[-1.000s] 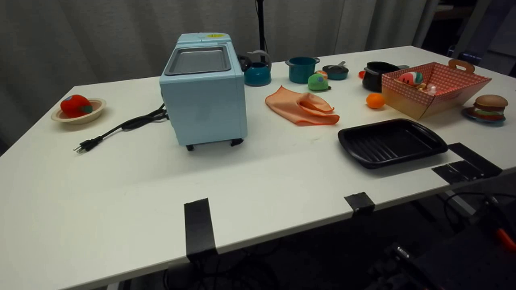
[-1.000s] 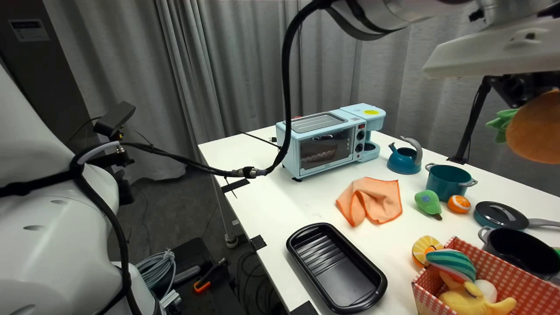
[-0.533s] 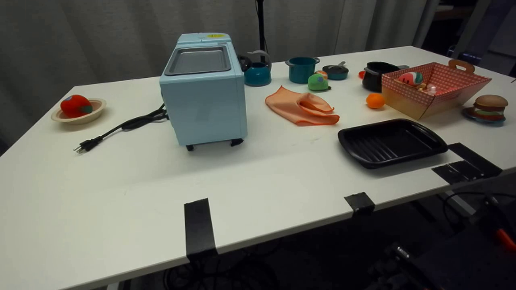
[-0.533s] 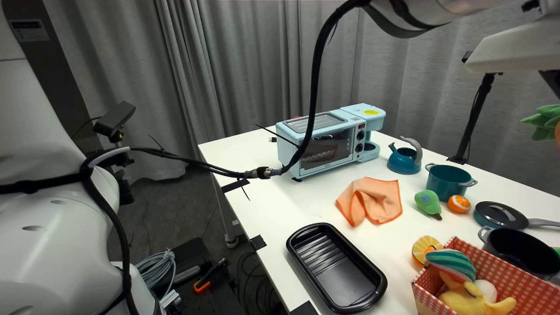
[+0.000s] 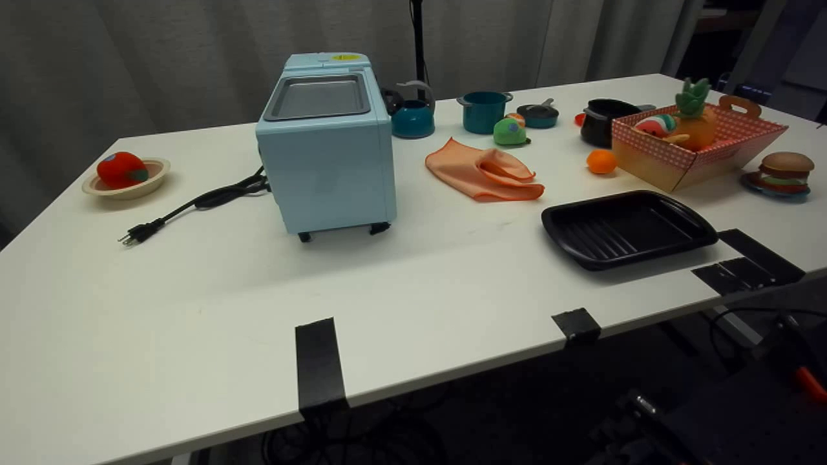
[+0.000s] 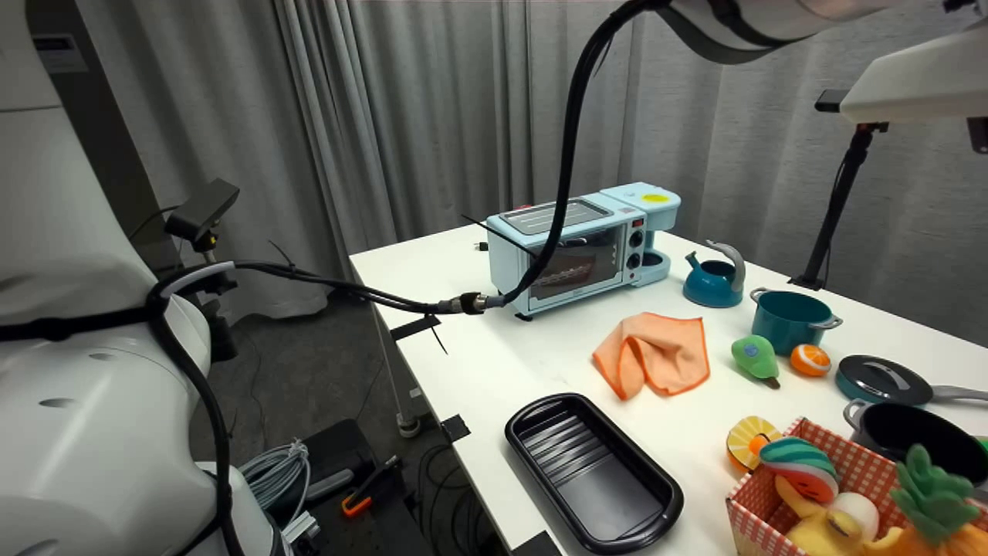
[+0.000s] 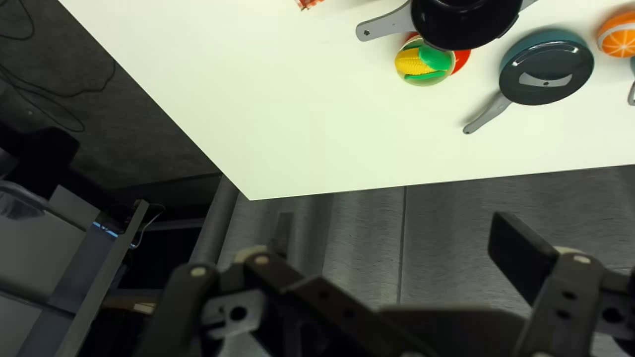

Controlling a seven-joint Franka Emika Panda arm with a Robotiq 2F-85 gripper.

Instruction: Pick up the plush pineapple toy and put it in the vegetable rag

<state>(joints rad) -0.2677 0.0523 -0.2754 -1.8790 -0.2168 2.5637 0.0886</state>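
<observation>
The plush pineapple toy (image 5: 698, 130), orange with a green leafy tuft on top, stands upright inside the vegetable rag (image 5: 652, 160), a red-checked open basket. In an exterior view the toy (image 6: 934, 494) is cut by the lower right corner, leaning on neither gripper nor arm; the basket's wall (image 6: 837, 452) shows behind its neighbours. A watermelon toy (image 6: 803, 467) and a yellow toy (image 6: 826, 529) share the basket. In the wrist view my gripper (image 7: 397, 235) stands wide open, only curtain showing between its fingers. Its fingertips are outside both exterior views.
Beside the basket are an orange ball (image 5: 601, 161), a burger toy (image 5: 785, 173) and a black pot (image 6: 922, 444). A black tray (image 6: 594, 471) lies nearer the table edge. An orange cloth (image 6: 656, 355) and a blue toaster oven (image 6: 575, 255) stand farther off.
The pineapple toy hung in the air by the gripper a second ago; it has dropped into the basket. The gripper has opened. The arm has shifted rightward in an exterior view.
</observation>
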